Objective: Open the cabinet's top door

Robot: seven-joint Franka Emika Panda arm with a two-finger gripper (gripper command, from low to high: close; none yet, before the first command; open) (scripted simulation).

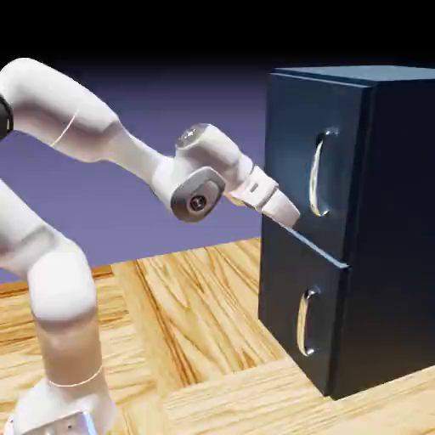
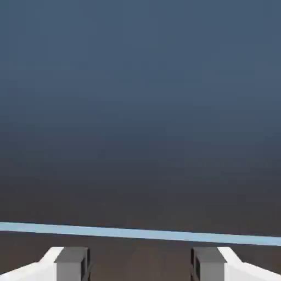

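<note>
Gripper (image 1: 287, 212) angled toward 4 o'clock, tips at the lower edge of the top door (image 1: 307, 161), near the seam above the lower panel (image 1: 302, 319); fingers (image 2: 71, 263) apart, nothing between. Cabinet (image 1: 399, 229) at 3 o'clock on the wooden table (image 1: 195, 323). Curved handle (image 1: 318, 174) just beyond the tips, ungripped.

**Navy, silver, white and honey wood**

We see the cabinet (image 1: 386, 229) in dark navy blue, its top door (image 1: 297, 161) the same shade, each panel with a silver handle (image 1: 319, 174). The arm (image 1: 102, 140) is white with a grey disc at the wrist. The table (image 1: 195, 340) shows honey-coloured wood planks with darker grain. The backdrop (image 1: 144, 93) is blue-violet. In the hand view, grey fingertips (image 2: 71, 263) (in white housings) face slate blue crossed by a pale blue line (image 2: 137, 232).
</note>
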